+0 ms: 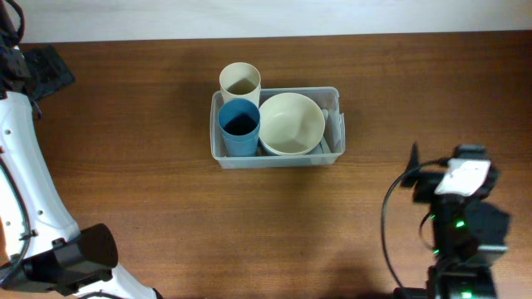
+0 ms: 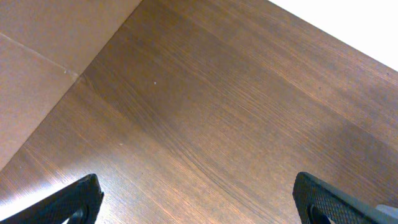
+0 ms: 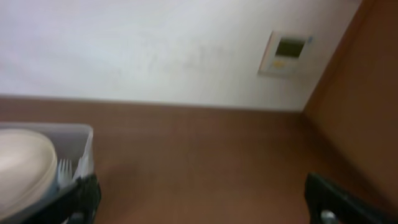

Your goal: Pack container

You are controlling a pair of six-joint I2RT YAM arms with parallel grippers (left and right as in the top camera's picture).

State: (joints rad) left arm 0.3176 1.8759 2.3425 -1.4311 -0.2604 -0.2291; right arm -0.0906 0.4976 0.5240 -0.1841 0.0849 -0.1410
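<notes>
Container (image 1: pixel 276 159) with blue cup (image 1: pixel 239 124), cream bowl (image 1: pixel 291 123) inside; left hand (image 2: pixel 199 200), right hand (image 3: pixel 205 202) open, empty.

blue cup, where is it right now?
Overhead view: the blue cup stands in the container's left end, cream bowl to its right, cream cup just behind.

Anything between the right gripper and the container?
Nothing. The overhead view shows only bare wooden table between the open right gripper and the container.
</notes>
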